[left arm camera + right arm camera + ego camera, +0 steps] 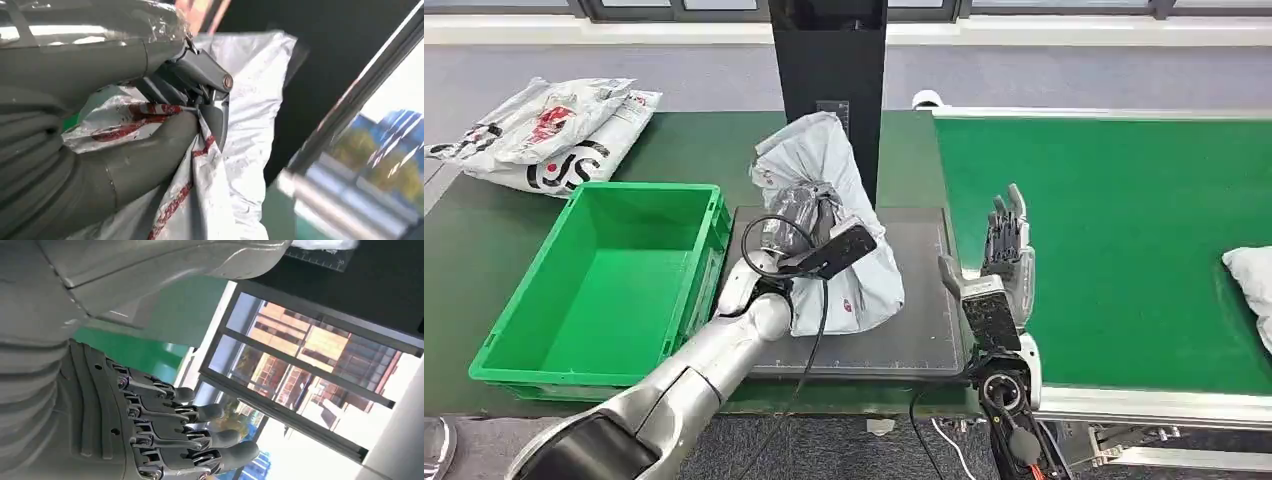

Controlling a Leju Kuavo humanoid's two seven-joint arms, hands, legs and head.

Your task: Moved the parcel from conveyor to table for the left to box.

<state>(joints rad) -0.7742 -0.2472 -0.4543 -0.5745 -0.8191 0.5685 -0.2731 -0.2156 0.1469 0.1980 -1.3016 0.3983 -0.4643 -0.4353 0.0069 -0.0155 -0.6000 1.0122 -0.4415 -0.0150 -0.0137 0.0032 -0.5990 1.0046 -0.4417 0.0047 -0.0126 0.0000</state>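
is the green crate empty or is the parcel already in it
Empty. The green crate shows only its bare floor, while the grey parcel hangs beside it above the dark mat, gripped by the left hand.

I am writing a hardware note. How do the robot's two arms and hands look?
The left arm is a smooth silver tube, the right a black frame with exposed cables. The left hand has dark fingers, a black wrist block and a looping black cable. The right hand has dark segmented fingers, grey ribbed cover and black cables below.

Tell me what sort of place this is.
Most likely a parcel-sorting test station: a green conveyor belt beside a table, a green crate for packing, and plastic mail parcels, one gripped by the left hand, more piled behind the crate.
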